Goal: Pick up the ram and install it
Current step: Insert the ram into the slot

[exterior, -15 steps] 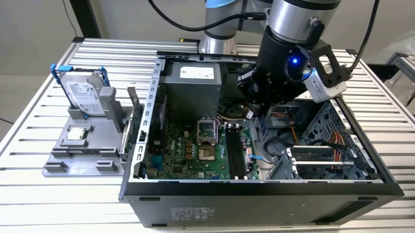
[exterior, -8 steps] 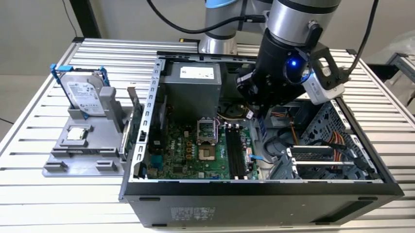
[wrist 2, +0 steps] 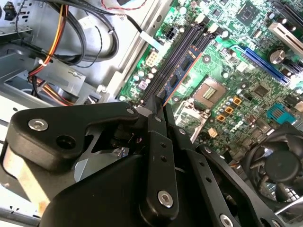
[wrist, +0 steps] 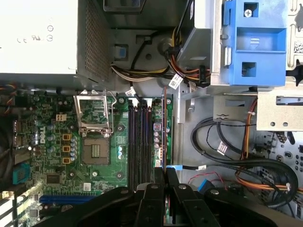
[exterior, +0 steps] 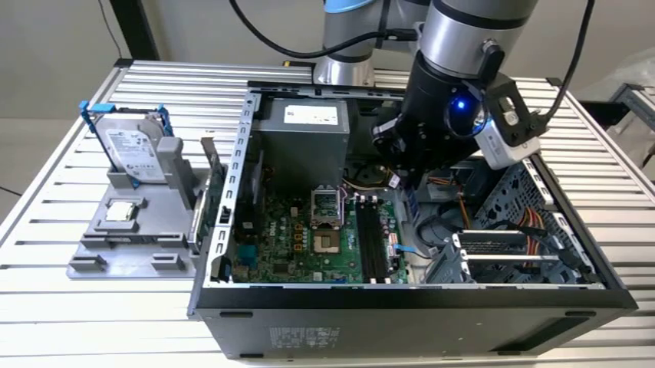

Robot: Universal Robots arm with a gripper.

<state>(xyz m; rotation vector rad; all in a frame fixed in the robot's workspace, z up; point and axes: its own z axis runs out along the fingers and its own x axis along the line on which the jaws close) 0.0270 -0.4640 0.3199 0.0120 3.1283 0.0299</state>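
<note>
Jaws closed on the ram (wrist 2: 179, 74): in both wrist views the two fingertips (wrist: 171, 177) stand pressed together with the board's near end pinched between them. You cannot tell from these pictures how much of the board lies inside the grip.

Location. The ram (wrist: 164, 127) runs out lengthwise from the jaws and lies parallel to the slots (wrist 2: 182, 49), held in the air well above them. It is hanging clear of its slot. In the exterior view the arm (exterior: 450, 92) reaches down into the open case (exterior: 409, 307) on the table (exterior: 61, 322). The slots (exterior: 370, 238) lie at 3 o'clock of the socket (exterior: 327, 244). The hard drive (exterior: 133, 149) stands in its holder at 9 o'clock of the case, well apart.

Handling, as a judgement. Treat the ram as light, thin and stiff along its length, yet brittle under twist or side load. Its faces carry small chips and its lower edge carries contacts, so both are poor places to squeeze or scrape. A hold on the flat faces near the upper edge looks right. An end hold like this one leaves a long free length, so keep the board level and square to the slot. Expect little slip, but little tolerance for tilt.
</note>
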